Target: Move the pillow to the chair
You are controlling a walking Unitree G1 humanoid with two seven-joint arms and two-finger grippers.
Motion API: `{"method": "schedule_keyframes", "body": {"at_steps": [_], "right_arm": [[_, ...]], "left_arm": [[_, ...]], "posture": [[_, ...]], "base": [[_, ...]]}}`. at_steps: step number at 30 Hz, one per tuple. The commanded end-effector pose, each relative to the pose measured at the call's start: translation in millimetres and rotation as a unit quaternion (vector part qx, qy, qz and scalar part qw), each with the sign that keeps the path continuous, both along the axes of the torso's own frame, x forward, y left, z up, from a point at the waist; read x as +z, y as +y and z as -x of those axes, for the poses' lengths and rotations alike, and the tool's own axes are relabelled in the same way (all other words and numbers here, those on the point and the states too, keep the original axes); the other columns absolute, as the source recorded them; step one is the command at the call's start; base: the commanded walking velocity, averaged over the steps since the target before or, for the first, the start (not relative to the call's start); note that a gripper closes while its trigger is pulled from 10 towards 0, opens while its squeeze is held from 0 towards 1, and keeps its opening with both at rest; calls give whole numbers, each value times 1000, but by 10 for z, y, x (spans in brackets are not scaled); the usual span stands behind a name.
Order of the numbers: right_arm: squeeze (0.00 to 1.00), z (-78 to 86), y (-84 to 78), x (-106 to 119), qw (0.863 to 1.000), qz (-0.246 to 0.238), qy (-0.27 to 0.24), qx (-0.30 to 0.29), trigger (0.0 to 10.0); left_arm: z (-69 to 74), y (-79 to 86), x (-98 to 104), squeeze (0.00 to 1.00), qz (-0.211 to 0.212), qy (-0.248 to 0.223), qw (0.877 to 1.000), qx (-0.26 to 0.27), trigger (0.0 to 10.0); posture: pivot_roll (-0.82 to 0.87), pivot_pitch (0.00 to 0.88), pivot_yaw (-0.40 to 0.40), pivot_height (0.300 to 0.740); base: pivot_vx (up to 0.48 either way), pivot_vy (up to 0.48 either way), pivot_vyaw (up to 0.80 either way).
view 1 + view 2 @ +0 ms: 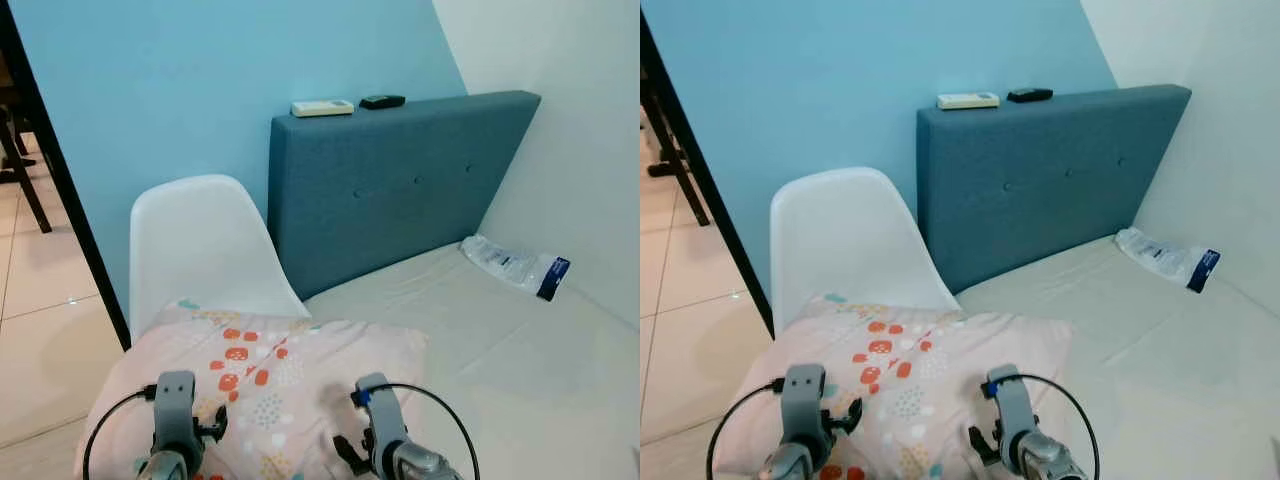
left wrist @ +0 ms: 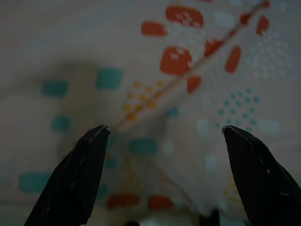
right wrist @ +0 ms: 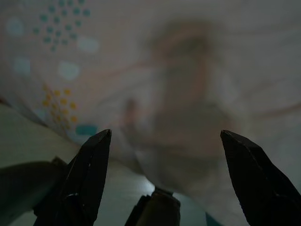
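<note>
Blue wall behind; patterned pillow (image 1: pixel 270 385) lies on white chair (image 1: pixel 195 250) beside the bed (image 1: pixel 520 340). I see left tool (image 2: pixel 164 134) and right tool (image 3: pixel 164 136) spread apart, hovering at pillow.

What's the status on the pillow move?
Left claw and right claw open over pillow. Pillow lies across chair seat, edge toward bed. Nothing blocking.
</note>
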State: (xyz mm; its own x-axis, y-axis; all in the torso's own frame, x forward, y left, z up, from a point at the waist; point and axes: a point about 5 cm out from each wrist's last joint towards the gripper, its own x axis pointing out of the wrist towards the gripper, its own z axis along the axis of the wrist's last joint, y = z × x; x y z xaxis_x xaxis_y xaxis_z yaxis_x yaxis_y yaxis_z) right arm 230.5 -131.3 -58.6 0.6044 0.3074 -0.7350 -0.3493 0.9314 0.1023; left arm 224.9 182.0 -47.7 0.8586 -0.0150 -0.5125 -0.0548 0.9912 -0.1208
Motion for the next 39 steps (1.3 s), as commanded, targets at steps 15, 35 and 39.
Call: {"method": "schedule_keyframes", "body": {"at_steps": [15,35,39], "right_arm": [[0,544,-211,-323,988,102,115,21,10000],[0,621,-300,-355,981,138,126,46,10000],[0,645,-300,-365,980,143,129,54,10000]], "left_arm": [[577,-92,-420,0,50,179,983,-8,10000],[524,-160,-411,0,73,199,976,-41,10000],[517,-157,-408,0,74,201,976,-43,10000]], "posture": [[210,0,-136,740],[205,0,-113,740],[200,0,-110,740]], "base": [[0,0,0],[-49,0,0],[-276,0,0]]}}
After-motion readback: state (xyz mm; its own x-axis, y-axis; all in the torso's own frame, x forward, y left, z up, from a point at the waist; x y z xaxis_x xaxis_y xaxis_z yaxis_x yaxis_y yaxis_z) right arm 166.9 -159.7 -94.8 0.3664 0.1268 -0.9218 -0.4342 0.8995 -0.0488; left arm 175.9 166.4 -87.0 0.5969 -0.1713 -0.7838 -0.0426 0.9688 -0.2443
